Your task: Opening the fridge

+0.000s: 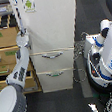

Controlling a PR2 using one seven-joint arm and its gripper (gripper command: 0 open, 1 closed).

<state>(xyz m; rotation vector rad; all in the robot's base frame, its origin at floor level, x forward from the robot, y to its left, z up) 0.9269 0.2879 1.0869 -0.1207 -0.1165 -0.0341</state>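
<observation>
1. The fridge stands tall and white in the middle of the room, its big upper door carrying a green-figure sticker near the top corner on the exterior view's left.
2. That upper door looks flush with the body; I see no gap, so I judge it unopened, and nearly the whole job is left.
3. Below the door, the 2 drawers are also shut, their curved handles untouched.
4. The gripper is up against the fridge's edge on the exterior view's left, about mid-height of the upper door. It is too small and blurred for me to tell whether its jaws are spread or pinching the edge.
5. Just beside the fridge on that side sits a tan wooden cabinet.
6. On the fridge's other side stands a white-and-blue robot, apart from it.
</observation>
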